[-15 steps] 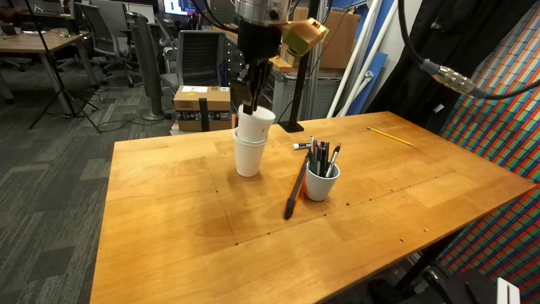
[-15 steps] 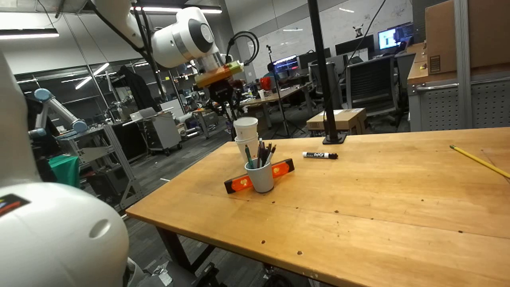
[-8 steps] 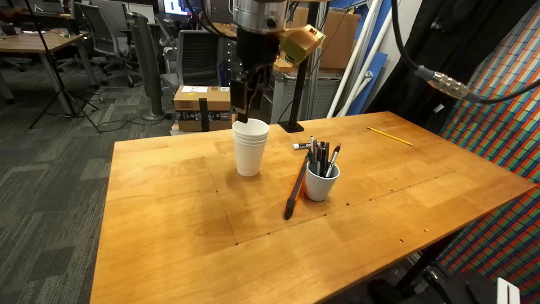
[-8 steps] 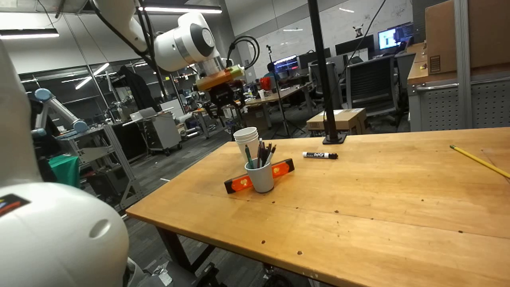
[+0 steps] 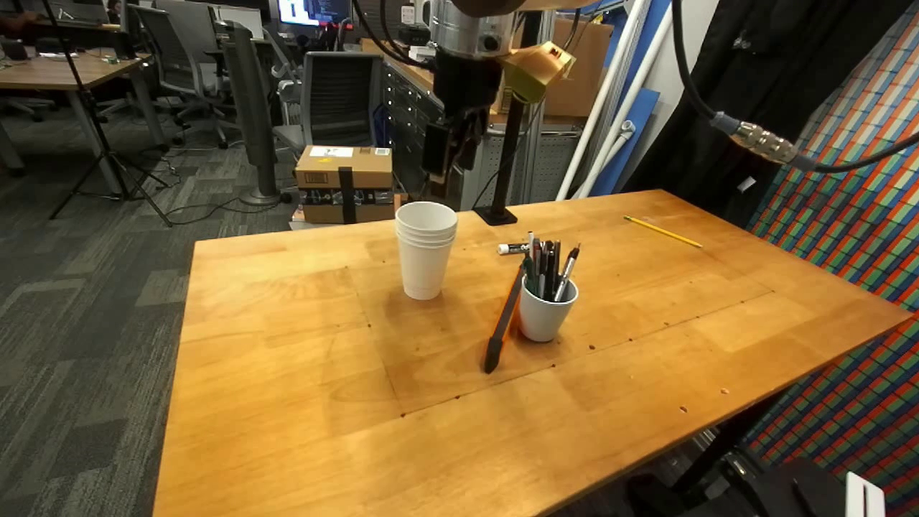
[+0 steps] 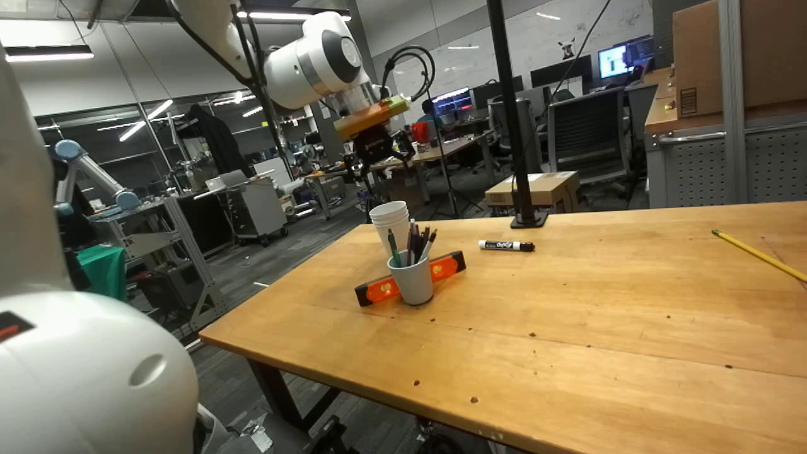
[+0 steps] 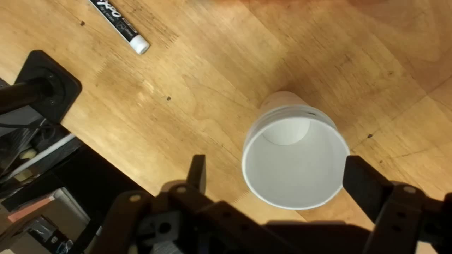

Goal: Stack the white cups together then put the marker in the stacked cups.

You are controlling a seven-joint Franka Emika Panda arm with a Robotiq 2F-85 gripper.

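The white cups [image 5: 423,262] stand upright on the table, nested into one stack with rims close together. They also show in an exterior view [image 6: 389,222], partly behind a pen cup, and from above in the wrist view, where the stack [image 7: 296,169] has nothing visible inside. My gripper [image 7: 277,173] is open and holds nothing. Its fingertips appear on either side of the rim in the wrist view, but an exterior view has the gripper [image 5: 446,172] above the cups and apart from them. The marker [image 6: 506,245], white with a black label, lies on the table; its white end [image 7: 139,44] shows in the wrist view.
A smaller greyish cup of pens [image 5: 543,316] stands beside an orange level [image 5: 506,316]. Near the marker rises a black post on a square base [image 6: 528,219], close to the table's edge. A yellow pencil [image 5: 662,231] lies farther off on the table.
The upper cup, raised and at my fingertips a second ago, has dropped deep into the lower one. My gripper has opened, let go, then shifted toward the marker's side.
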